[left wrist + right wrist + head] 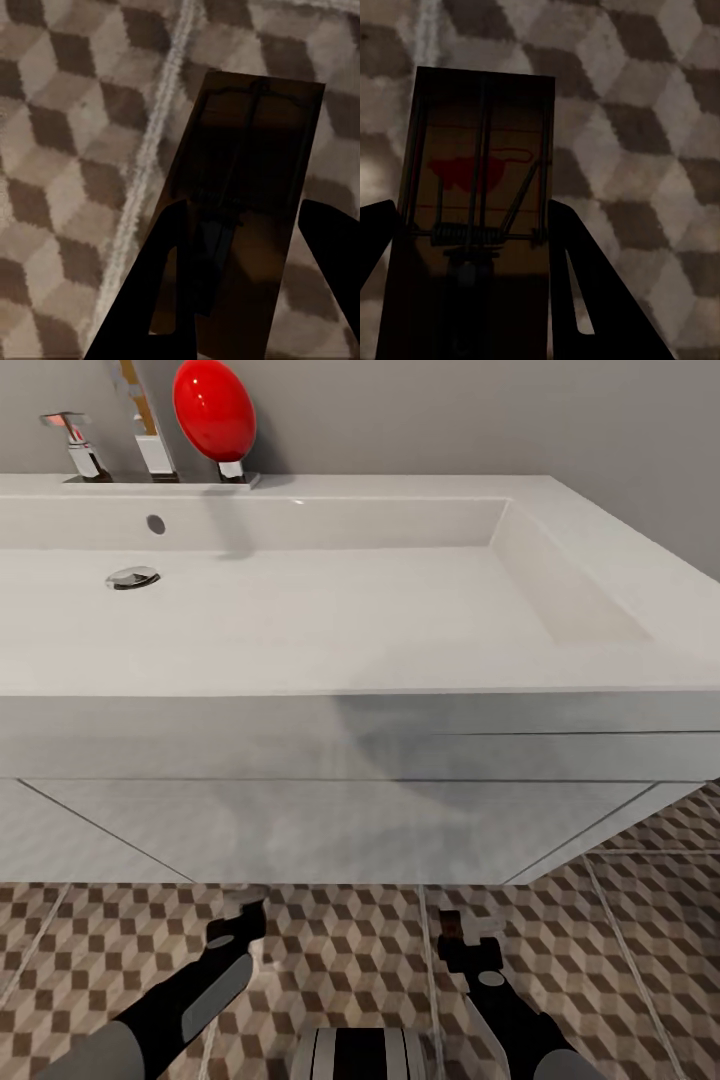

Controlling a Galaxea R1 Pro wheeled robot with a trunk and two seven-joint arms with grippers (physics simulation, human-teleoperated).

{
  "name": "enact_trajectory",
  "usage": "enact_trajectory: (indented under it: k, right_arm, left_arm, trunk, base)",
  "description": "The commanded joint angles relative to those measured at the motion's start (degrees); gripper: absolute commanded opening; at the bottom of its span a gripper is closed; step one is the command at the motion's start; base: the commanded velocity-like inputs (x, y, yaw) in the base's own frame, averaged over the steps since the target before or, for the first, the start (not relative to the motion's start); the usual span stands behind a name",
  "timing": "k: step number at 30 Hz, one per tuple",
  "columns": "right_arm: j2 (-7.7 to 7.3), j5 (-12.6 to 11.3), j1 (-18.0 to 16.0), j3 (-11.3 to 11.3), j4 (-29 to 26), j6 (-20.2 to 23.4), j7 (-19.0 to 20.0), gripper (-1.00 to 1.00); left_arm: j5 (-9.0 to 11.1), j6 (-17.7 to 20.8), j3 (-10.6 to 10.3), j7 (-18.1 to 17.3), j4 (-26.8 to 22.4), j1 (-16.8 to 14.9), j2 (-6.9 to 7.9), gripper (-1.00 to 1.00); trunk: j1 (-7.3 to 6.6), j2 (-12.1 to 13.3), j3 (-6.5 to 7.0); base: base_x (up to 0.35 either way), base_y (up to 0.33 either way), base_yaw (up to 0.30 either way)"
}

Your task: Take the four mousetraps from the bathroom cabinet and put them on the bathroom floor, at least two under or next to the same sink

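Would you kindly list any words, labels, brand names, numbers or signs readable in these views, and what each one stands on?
No readable text anywhere.
Mousetrap in the right gripper: a red printed mark on the mousetrap, a shape with thin red lines, no legible letters.
Mousetrap in the left gripper: this mousetrap is too dark to show any print.
Sink, tap and floor tiles: no lettering, only the cube pattern.

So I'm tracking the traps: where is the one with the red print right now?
The mousetrap with the red print sits between the right gripper jaws, over the patterned bathroom floor just in front of the white bathroom sink.
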Motion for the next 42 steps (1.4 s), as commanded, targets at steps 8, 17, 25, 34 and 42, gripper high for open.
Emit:
enact_trajectory:
  k: [8, 17, 25, 34, 42]
  right_arm:
    - [1.6, -0.18, -1.66, 0.28, 1.27, -0.85, -0.37, -1.0]
    - [3.35, -0.01, -4.47, 0.52, 1.21, -2.83, -0.36, -1.0]
    - [3.4, -0.29, -4.52, 0.39, 1.41, -5.01, -0.36, -1.0]
    - [3.4, -0.82, -4.52, 0.31, 1.8, -7.46, -0.36, -1.0]
    - [3.4, -0.75, -4.52, 0.45, 1.82, -7.54, -0.32, -1.0]
  left_arm:
    - [1.23, -0.13, -1.46, 0.39, 1.42, 1.59, -1.24, -1.0]
    - [1.25, 0.83, -1.27, -1.52, 4.36, 4.54, -3.7, -1.0]
    - [1.22, 0.8, -1.09, -2.05, 5.41, 5.76, -3.3, -1.0]
    - [1.14, 0.77, 0.63, -1.78, 4.05, 5.75, -1.87, -1.0]
    - [1.13, 1.02, 2.43, -1.67, -0.19, 5.75, 0.37, -1.0]
  trunk:
    - [-0.01, -0.02, -0.04]
    - [-0.01, -0.02, -0.04]
    - [-0.01, -0.02, -0.04]
    - [-0.01, -0.02, -0.04]
    - [-0.01, -0.02, -0.04]
  base:
    - [0.0, 0.0, 0.0]
    - [0.0, 0.0, 0.0]
    - [0.0, 0.0, 0.0]
    - [0.0, 0.0, 0.0]
    - [0.0, 0.0, 0.0]
